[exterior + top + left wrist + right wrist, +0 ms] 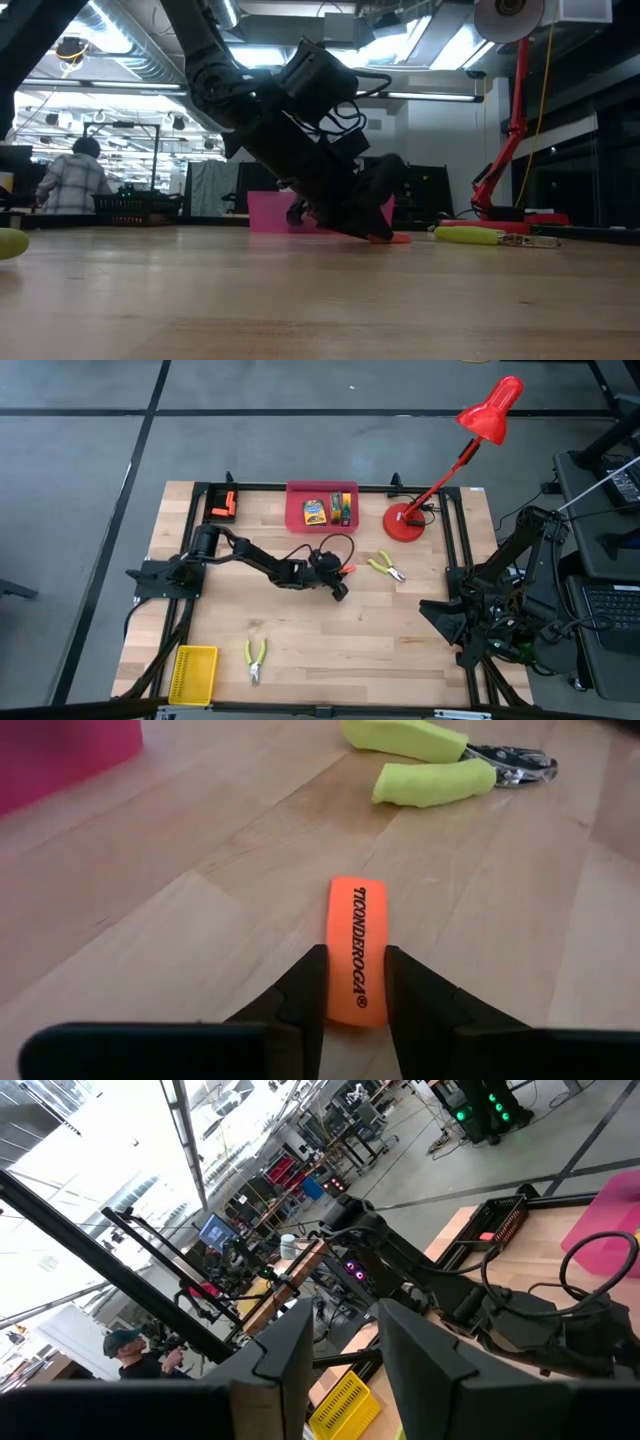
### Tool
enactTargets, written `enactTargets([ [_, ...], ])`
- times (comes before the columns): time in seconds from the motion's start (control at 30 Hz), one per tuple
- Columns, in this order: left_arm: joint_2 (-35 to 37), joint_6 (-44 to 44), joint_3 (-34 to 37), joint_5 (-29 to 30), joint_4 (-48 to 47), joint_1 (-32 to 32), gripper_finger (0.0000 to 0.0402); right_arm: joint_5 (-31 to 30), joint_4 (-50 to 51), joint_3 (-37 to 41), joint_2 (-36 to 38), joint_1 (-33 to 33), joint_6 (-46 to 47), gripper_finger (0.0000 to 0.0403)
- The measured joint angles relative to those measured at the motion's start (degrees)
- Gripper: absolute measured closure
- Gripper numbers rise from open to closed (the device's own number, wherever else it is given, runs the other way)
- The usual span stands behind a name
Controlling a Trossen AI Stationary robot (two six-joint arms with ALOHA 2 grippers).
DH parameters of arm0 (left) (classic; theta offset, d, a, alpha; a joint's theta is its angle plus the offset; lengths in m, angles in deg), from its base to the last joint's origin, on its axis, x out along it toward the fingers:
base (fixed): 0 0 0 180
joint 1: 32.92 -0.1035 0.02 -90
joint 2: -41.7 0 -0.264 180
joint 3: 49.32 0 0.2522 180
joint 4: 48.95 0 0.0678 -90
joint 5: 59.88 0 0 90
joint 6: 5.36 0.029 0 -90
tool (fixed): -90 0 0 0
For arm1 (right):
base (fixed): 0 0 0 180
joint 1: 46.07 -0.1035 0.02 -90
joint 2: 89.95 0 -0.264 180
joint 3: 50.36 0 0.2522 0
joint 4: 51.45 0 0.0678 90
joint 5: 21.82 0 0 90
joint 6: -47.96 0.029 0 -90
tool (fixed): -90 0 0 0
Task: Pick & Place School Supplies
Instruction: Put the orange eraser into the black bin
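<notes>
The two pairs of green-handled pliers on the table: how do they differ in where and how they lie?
The pliers near the lamp lie mid-table, close to the left gripper, which is shut on an orange stick; the pliers by the yellow basket lie at the front edge, far from either arm. The first lie slanted, the second nearly straight. Both have spread yellow-green handles.

Pink tray's (pixel 296 510) contents perhaps crayon boxes, too small

Matte black jointed arms (pixel 255 560), looped cables
</notes>
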Motion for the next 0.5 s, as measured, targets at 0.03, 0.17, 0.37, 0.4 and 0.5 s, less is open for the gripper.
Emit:
enactTargets([
  [0.03, 0.1, -0.4, 0.0, -0.2, 0.2, 0.0, 0.0320, 0.0, 0.0, 0.0, 0.0, 0.0, 0.0, 0.0282],
  [0.17, 2.0, -1.2, 0.2, -0.9, 1.6, 0.0, 0.0319, 0.0, 0.0, 0.0, 0.0, 0.0, -0.1, 0.0282],
  [0.37, 7.1, -4.9, 0.1, 0.7, 2.2, -0.2, 0.0319, 0.0, 0.0, 0.0, 0.0, 0.0, -1.1, 0.0282],
  [0.4, 8.2, -6.1, 0.1, 1.7, 2.1, -0.3, 0.0317, 0.0, 0.0, 0.0, 0.0, 0.0, -1.1, 0.0282],
  [0.5, 11.1, -9.3, 0.0, 6.0, 2.2, -1.1, 0.0316, 0.0, 0.0, 0.0, 0.0, 0.0, -1.3, 0.0282],
])
